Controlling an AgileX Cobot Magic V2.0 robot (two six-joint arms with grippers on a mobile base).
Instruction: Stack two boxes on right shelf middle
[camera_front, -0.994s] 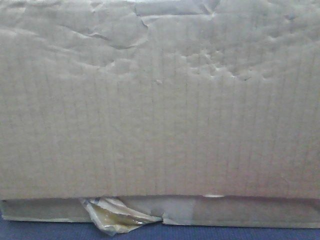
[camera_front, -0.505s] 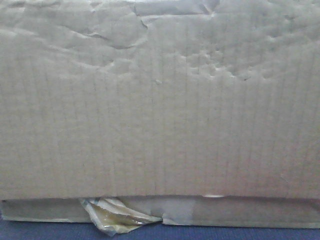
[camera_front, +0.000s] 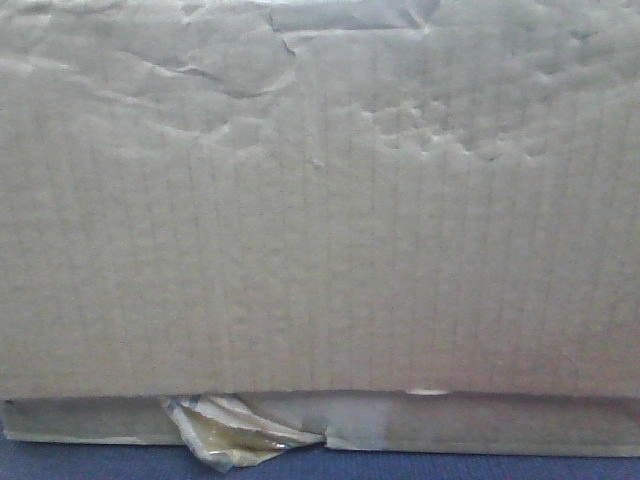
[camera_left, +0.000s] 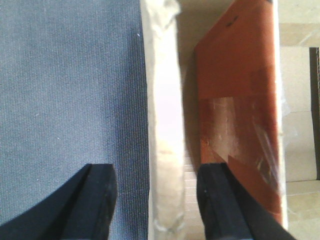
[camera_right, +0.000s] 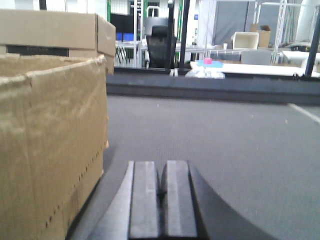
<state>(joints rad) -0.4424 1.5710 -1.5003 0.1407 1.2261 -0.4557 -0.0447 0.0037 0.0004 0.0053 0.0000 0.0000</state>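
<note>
The large wrinkled cardboard box (camera_front: 320, 220) fills the front view. The thin flat box (camera_front: 480, 425) shows as a strip directly under it, with torn yellowish tape (camera_front: 235, 432) peeling off. My left gripper (camera_left: 156, 172) is open and points down. Its fingers straddle a box's pale upright wall (camera_left: 162, 100) without touching it, one over the carpet, one inside beside an orange-brown upright panel. My right gripper (camera_right: 161, 170) is shut on nothing, low over the carpet, with a tan box (camera_right: 50, 140) close on its left. The right shelf middle is out of view.
Blue-grey carpet (camera_left: 65, 75) lies under the boxes and stretches ahead of the right gripper (camera_right: 225, 140). Another cardboard box (camera_right: 55, 30) stands behind the near one. A black chair (camera_right: 161, 45), tables and racks are far back.
</note>
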